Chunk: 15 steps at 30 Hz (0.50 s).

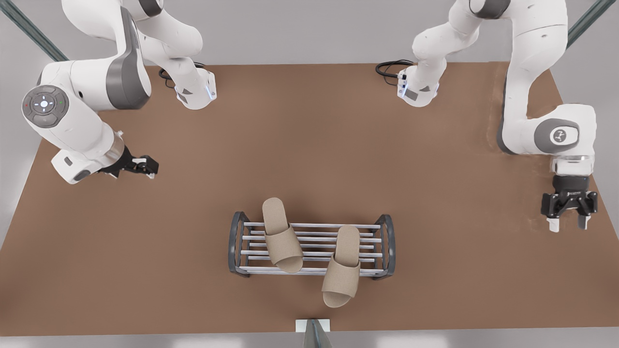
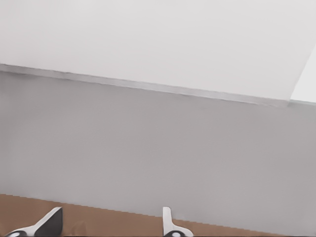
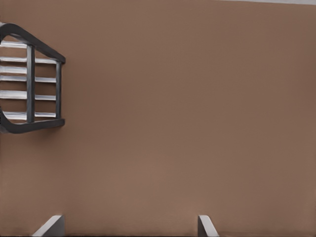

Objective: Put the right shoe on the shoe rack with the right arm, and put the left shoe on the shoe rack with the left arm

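I work in a bare simulated test cell, not a lived-in room: a flat brown tabletop (image 1: 309, 145) ringed by blank grey walls (image 2: 148, 148), my two arm bases (image 1: 196, 92) bolted at twelve o'clock, cables (image 1: 391, 67) coiled beside them, slanted metal frame struts (image 1: 29, 29) in the corners.

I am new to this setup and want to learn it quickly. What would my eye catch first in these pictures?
First, the two beige slippers lying across the shoe rack in the middle of the brown table: one slipper rests on the bars, the other slipper overhangs the near edge. Then the two white arms, far apart: the right gripper open at the front view's right, the left gripper open at the front view's left.
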Available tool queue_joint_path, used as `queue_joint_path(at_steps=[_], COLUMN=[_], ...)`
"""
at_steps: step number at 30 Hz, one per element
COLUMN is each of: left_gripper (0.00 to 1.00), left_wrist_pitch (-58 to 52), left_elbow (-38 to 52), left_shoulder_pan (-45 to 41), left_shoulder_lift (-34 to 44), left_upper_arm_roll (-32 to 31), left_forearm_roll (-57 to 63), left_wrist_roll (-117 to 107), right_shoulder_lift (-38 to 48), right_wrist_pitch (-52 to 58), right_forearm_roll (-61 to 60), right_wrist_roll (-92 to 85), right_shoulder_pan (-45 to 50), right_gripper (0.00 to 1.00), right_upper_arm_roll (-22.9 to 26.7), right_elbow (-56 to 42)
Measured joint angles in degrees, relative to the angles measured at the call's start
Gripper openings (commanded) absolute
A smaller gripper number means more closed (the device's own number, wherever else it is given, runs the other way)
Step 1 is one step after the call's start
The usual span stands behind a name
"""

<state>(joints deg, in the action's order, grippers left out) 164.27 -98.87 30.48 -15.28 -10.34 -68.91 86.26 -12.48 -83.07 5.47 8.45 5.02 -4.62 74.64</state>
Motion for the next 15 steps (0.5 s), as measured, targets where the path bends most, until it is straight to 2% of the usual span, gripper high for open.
queue_joint_path(at_steps=[2, 3, 6, 8, 10, 15], left_gripper=[1.00, 1.00, 1.00, 1.00, 1.00, 1.00], left_wrist_pitch=[-19.6, -27.6, -45.1, -53.1, -60.9, -75.2], left_elbow=[6.3, 7.5, 7.0, 4.8, 7.9, 12.4], left_shoulder_pan=[1.9, -2.2, -24.3, -29.2, -31.0, -34.7], left_shoulder_lift=[-0.8, -1.0, -1.4, -1.6, -1.2, -1.0], left_upper_arm_roll=[2.5, 2.5, 5.5, 8.2, 8.9, 9.1], left_forearm_roll=[25.8, 34.6, 57.6, 64.9, 68.1, 69.9], left_wrist_roll=[-6.1, -10.7, -24.0, -30.1, -35.8, -49.8], right_shoulder_lift=[0.0, 0.0, -0.1, -0.1, -0.1, -0.1], right_wrist_pitch=[0.9, 1.2, 2.0, 2.3, 2.6, 2.9], right_forearm_roll=[-0.3, -0.4, -0.8, -0.9, -1.0, -1.2], right_wrist_roll=[-1.6, -2.3, -4.3, -5.5, -6.5, -8.6], right_shoulder_pan=[0.0, 0.0, 0.0, 0.0, 0.0, 0.0], right_gripper=[1.00, 1.00, 1.00, 1.00, 1.00, 1.00], right_upper_arm_roll=[0.0, 0.0, 0.1, 0.1, 0.1, 0.0], right_elbow=[-0.1, -0.1, -0.1, -0.1, 0.0, 0.1])
